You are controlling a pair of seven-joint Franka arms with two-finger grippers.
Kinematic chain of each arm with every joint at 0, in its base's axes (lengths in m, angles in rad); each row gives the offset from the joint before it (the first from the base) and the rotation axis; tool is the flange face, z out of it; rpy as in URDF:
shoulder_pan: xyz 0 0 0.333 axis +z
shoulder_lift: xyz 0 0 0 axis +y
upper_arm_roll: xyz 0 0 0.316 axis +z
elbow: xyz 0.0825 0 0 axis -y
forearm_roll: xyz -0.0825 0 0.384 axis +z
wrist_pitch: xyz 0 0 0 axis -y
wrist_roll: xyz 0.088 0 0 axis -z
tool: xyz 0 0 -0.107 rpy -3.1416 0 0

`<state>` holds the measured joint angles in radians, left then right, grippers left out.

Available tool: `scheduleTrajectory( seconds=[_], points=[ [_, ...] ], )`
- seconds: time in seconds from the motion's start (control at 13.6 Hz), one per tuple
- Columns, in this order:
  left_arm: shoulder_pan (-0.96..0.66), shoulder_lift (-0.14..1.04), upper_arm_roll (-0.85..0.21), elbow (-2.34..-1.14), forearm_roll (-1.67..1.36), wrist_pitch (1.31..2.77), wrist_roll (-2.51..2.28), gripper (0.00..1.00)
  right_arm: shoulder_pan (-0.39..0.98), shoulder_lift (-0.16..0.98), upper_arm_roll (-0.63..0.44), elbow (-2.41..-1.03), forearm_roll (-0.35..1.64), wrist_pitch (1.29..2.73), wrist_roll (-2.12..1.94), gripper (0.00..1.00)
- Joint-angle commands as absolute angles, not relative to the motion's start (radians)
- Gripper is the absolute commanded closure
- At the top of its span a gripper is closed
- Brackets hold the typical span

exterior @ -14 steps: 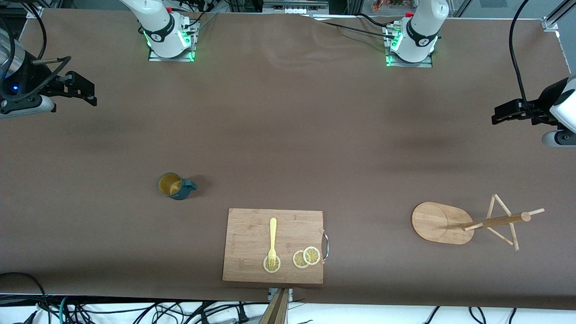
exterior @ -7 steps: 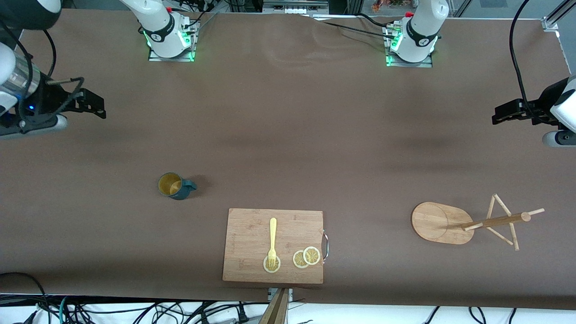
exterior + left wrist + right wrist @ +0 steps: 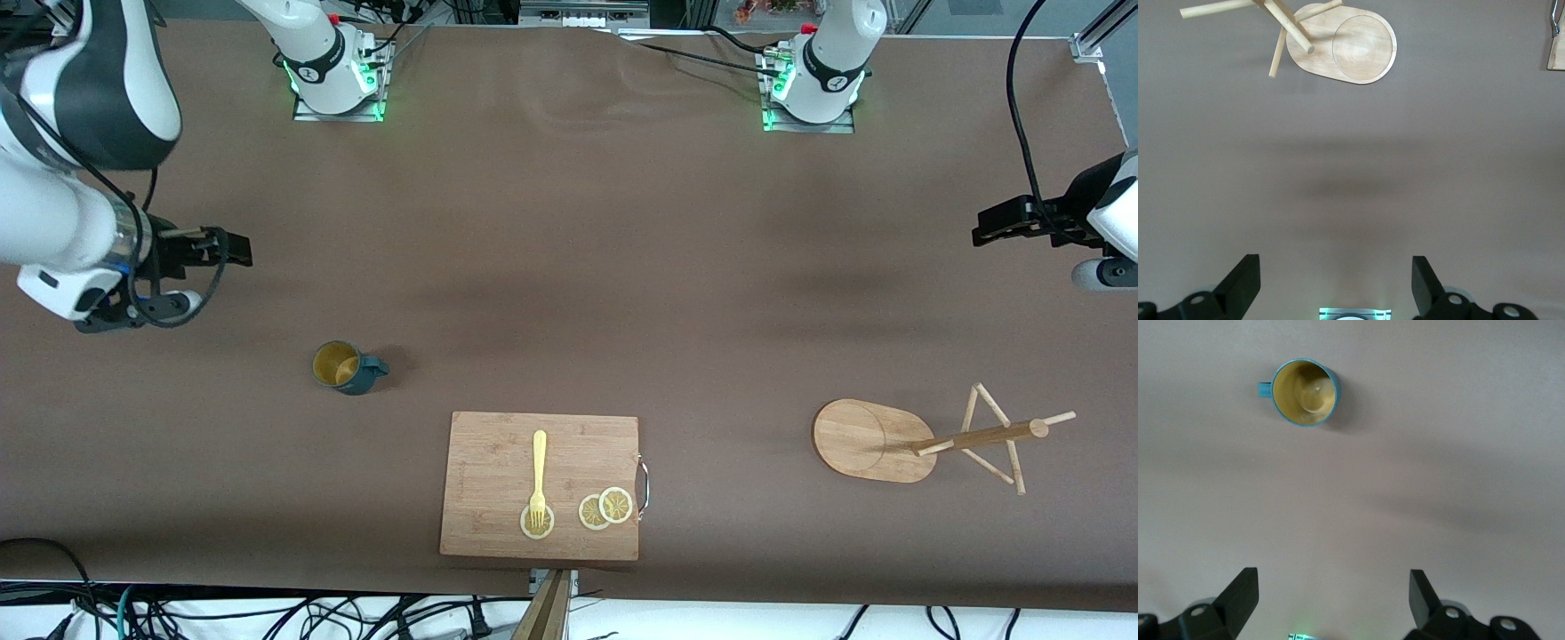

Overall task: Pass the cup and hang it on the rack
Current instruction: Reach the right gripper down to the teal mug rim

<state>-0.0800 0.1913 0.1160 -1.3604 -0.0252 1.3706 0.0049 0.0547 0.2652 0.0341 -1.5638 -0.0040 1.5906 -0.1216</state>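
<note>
Right gripper [image 3: 233,248], fingers spread and empty, hangs over bare table near the cup [image 3: 342,366], ready to grasp; left gripper [image 3: 985,227], likewise parted, waits near the rack [image 3: 876,440] for the handover

Front cam high, facing both bases. Wrist cams look straight down past spread jaws: right sees cup [image 3: 1305,393], left sees rack [image 3: 1341,41]; front shares both.

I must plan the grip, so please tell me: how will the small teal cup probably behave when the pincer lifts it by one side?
The cup stands upright and looks rigid, so it should keep its shape. Its surface looks smooth, so it may slip. The loop handle sticks out on one side, so a rim grip may tilt it slightly. It appears empty, probably light.
</note>
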Motion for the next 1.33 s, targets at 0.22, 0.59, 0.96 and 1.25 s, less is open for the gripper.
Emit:
scheduleTrajectory(
  seconds=[0.22,0.59,0.96,1.25],
  points=[
    [-0.071,0.198,0.118,-1.342,-0.032,1.367,0.0,0.0,0.054,0.431,0.034,-1.572,0.011,1.811,-0.135,0.0],
    [-0.074,0.198,0.118,-1.341,-0.034,1.367,0.0,0.0,0.07,0.578,0.035,-1.565,0.035,2.026,-0.117,0.02],
    [-0.069,0.198,0.118,-1.342,-0.035,1.367,0.002,0.0,0.081,0.637,0.035,-1.562,0.037,2.095,-0.114,0.11],
    [-0.081,0.198,0.117,-1.341,-0.035,1.368,-0.012,0.0,0.081,0.655,0.035,-1.574,0.046,2.086,-0.1,0.32]
  ],
)
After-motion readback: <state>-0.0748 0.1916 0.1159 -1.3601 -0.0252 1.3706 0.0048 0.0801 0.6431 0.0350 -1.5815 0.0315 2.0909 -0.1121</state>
